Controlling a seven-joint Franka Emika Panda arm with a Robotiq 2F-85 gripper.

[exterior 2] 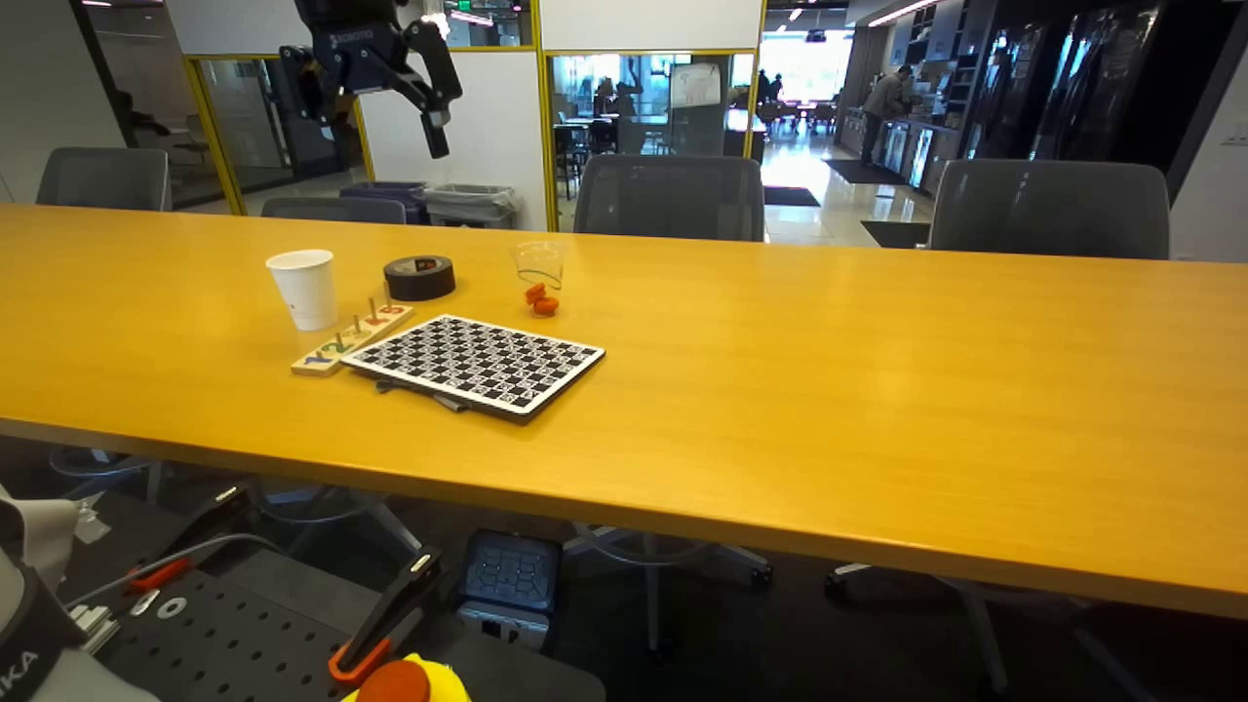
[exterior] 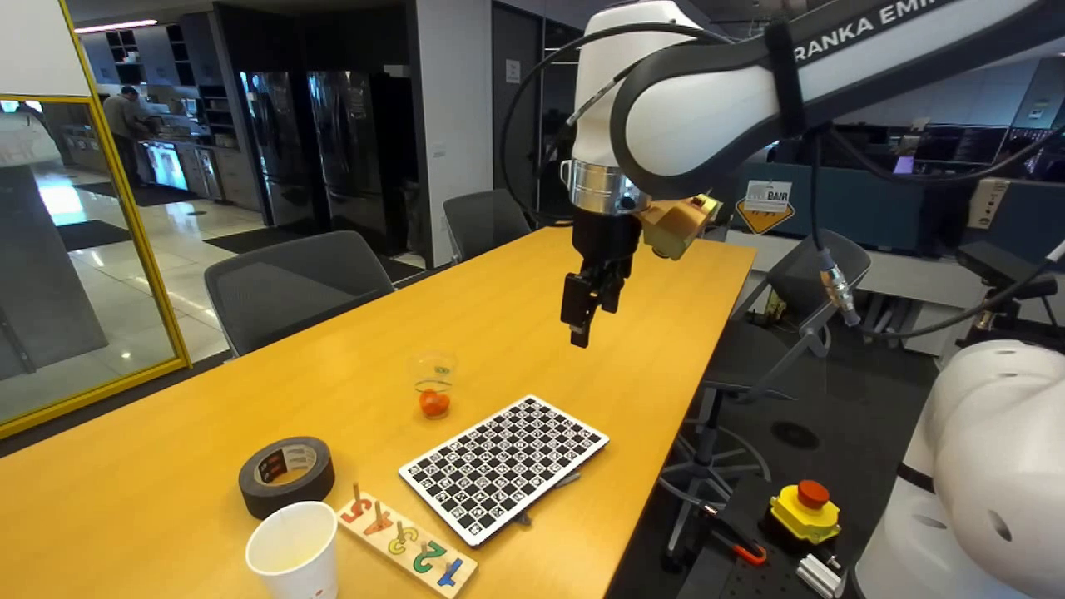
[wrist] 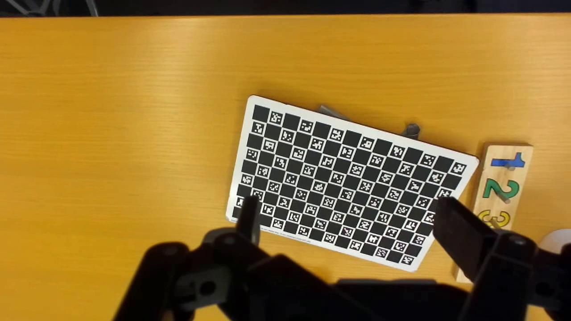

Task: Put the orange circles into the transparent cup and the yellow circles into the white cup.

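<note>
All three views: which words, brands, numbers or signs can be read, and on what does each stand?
"RANKA EMI", cut off: robot arm
"IKA", cut off: robot's lower part
"ROBOTIQ", faint: gripper
"1 2 3 4 5": wooden number board
"BAIR", neighbouring letters unclear: white sign
Too small or blurred: markings on black tape roll, checkerboard, transparent cup, white cup, paper notice.

white cup [exterior: 295, 551] cut off, number board [wrist: 495, 206] partly hidden

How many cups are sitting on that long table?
2. The white cup stands beside the numbered wooden board, near the black tape roll; the transparent cup, with orange circles inside, stands by the checkered board. No others show in these views.
</note>
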